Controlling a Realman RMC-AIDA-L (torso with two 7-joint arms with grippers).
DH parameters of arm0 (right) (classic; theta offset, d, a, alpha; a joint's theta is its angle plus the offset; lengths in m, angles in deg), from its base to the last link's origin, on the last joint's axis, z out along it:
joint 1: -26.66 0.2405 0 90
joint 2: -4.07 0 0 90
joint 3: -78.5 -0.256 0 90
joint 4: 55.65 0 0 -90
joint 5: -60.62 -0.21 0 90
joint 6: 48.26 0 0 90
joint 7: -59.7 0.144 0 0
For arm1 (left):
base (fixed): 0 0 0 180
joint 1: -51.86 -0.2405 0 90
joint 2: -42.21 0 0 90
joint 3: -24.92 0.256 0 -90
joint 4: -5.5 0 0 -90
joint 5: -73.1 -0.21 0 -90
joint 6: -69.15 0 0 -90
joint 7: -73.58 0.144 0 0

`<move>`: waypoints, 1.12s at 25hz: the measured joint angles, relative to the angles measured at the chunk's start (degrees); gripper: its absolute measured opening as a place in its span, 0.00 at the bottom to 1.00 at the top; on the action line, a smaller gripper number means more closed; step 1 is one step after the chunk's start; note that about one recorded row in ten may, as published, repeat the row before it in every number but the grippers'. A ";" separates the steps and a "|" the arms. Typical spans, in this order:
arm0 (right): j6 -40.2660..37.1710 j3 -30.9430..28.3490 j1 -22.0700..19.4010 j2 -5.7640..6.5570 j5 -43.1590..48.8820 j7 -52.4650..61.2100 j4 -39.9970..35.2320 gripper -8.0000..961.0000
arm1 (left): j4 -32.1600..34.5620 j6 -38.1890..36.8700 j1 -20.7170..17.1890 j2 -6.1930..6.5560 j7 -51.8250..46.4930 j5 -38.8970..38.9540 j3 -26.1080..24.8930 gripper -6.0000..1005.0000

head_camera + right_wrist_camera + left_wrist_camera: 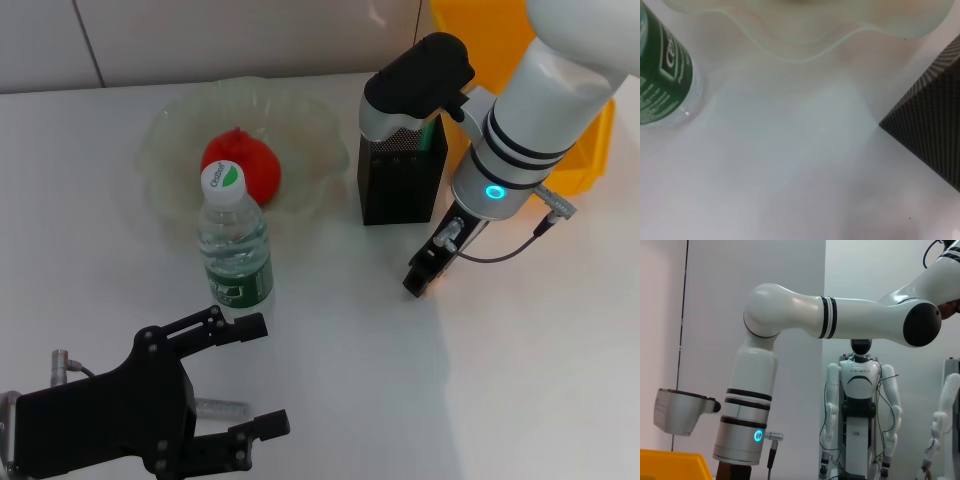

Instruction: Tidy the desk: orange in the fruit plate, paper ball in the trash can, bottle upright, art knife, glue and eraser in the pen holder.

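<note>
White tabletop (520, 380) is sitting against a pale wall, yellow bin (585, 160) behind. Clear plastic bottle with green label (236, 250) is standing upright, long axis vertical, white cap up, just in front of the translucent wavy fruit plate (165, 140) holding the red-orange fruit (243, 165). Black mesh pen holder (402, 178) is sitting beside the plate. Left gripper (240, 375) is hovering high with fingers spread, holding nothing. Right gripper (425, 268) is pointing down beside the holder; cannot tell its opening.

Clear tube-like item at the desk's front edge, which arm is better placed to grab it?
Left. The left pincer, open, is nearer the clear item; the right pincer is farther off by the pen holder.
</note>
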 joint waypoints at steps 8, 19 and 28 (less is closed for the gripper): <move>0.34 0.06 0.05 0.00 -0.02 0.00 0.43 0.51 | -0.01 0.00 -0.02 0.00 0.00 0.00 -0.02 0.72; -4.81 0.07 -2.55 0.01 -0.28 -0.11 -9.66 0.42 | 0.02 -0.04 -0.28 0.00 -0.08 0.00 -0.02 0.71; -16.67 -3.00 -7.25 0.29 -2.18 0.50 -31.55 0.42 | -0.07 -0.01 -0.38 -0.05 -0.09 0.00 -0.02 0.71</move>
